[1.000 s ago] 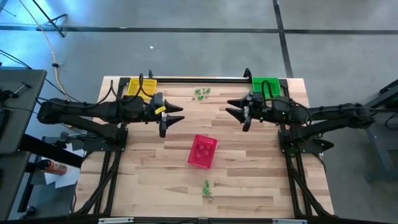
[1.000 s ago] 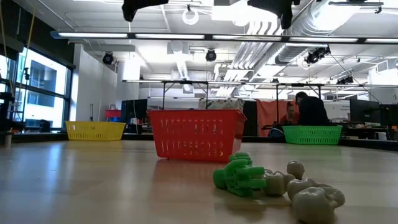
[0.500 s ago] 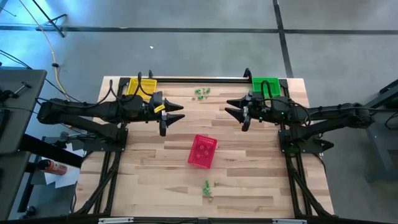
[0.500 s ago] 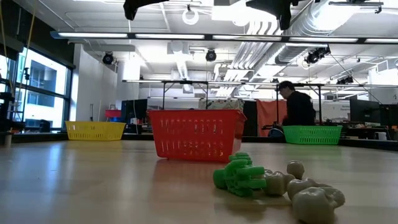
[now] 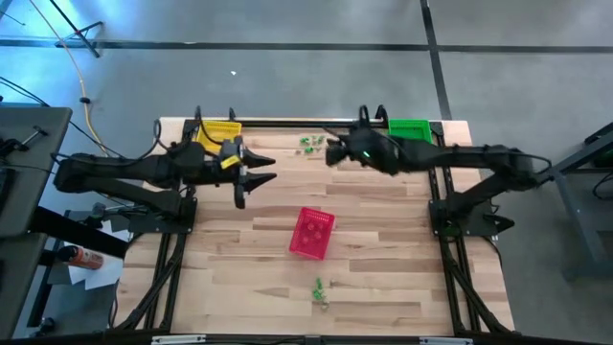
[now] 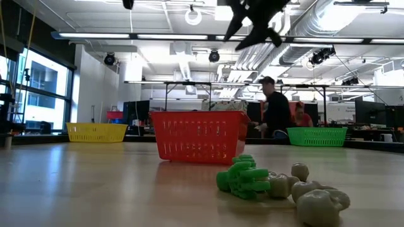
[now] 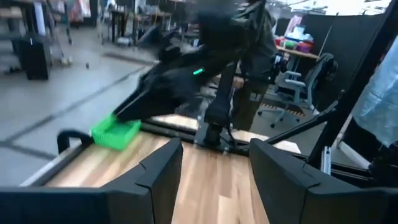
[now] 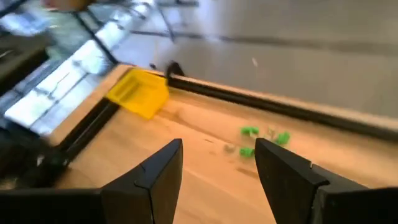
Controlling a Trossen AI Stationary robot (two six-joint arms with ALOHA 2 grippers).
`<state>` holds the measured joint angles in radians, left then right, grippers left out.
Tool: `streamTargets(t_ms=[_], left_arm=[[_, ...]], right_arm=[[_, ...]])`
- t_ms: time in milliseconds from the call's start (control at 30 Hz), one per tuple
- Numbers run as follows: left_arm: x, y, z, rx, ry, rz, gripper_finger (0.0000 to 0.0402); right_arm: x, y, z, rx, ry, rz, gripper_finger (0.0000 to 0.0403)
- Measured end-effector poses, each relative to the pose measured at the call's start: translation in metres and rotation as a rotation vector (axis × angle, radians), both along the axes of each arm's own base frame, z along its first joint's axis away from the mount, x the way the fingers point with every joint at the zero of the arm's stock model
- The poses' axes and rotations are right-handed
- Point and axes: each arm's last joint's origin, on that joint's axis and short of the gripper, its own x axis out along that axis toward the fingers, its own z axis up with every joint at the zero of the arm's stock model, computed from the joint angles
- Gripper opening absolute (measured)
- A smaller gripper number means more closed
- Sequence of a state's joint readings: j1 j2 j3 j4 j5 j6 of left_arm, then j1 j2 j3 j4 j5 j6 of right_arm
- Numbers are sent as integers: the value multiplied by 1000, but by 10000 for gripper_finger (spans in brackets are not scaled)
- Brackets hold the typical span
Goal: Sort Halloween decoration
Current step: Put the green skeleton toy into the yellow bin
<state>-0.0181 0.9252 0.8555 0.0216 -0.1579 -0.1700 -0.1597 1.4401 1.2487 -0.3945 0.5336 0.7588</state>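
Right hand [image 5: 332, 151] fingers apart near green trinkets [image 5: 309, 143] at tabletop [image 5: 383, 278] far edge, left hand [image 5: 257, 174] apart, empty.

- Green trinkets [image 5: 308, 143]: small loose cluster lying at the tabletop's far edge, near its middle.
- Green and pale trinkets [image 5: 320, 291]: small huddle lying near the tabletop's near edge, middle.
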Motion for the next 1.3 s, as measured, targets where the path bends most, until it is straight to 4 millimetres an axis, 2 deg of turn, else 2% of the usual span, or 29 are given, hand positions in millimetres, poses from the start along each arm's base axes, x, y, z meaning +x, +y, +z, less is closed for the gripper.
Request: streamTargets(t_ms=[133, 267, 433, 533, 800, 1100, 1300], left_arm=[[-9, 2, 6, 63, -22, 50, 176], [-15, 8, 10, 94, -31, 138, 176], [-16, 19, 9, 87, -21, 276, 176], [-17, 23, 7, 83, 2, 314, 176], [-19, 36, -3, 116, 114, 391, 176], [-27, 47, -1, 175, 135, 418, 176], [-37, 50, 1, 227, 164, 386, 176]], right_arm=[[18, -39, -6, 179, 23, -18, 197], [31, -77, -15, 264, 52, -30, 197], [38, -122, -40, 359, 100, -23, 197], [40, -142, -59, 433, 117, -19, 197], [37, -172, -97, 583, 127, -69, 197], [37, -192, -115, 663, 55, -210, 197], [53, -211, -127, 725, 126, -244, 197]])
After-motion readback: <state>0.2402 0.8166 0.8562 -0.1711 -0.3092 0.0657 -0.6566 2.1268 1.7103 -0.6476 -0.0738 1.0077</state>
